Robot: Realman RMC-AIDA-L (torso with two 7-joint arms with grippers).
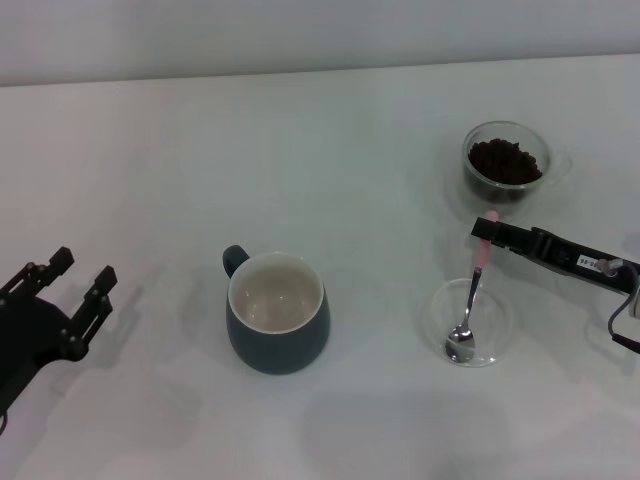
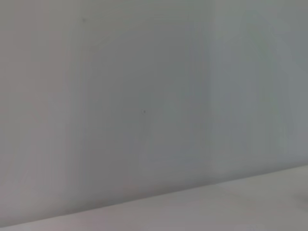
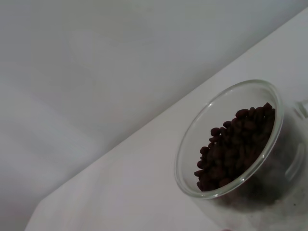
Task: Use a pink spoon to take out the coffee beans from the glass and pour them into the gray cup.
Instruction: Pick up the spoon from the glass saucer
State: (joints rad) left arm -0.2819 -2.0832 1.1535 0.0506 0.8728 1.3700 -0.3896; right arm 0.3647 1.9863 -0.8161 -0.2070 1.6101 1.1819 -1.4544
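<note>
The pink spoon [image 1: 480,256] lies with its silver bowl in a flat clear saucer [image 1: 497,308] at the right, handle pointing away from me. My right gripper [image 1: 484,232] reaches in from the right and sits over the upper part of the pink handle. The glass [image 1: 478,140] with the coffee beans [image 1: 505,161] stands just beyond it; the right wrist view shows the glass [image 3: 192,139] and its beans [image 3: 233,147] close up. The gray cup [image 1: 278,345] stands at the centre with its handle to the back left and nothing inside. My left gripper [image 1: 84,267] is open and parked at the lower left.
The table is white, with a pale wall behind its far edge [image 1: 320,72]. The left wrist view shows only the wall and a strip of table [image 2: 231,207]. Bare table lies between the gray cup and the saucer.
</note>
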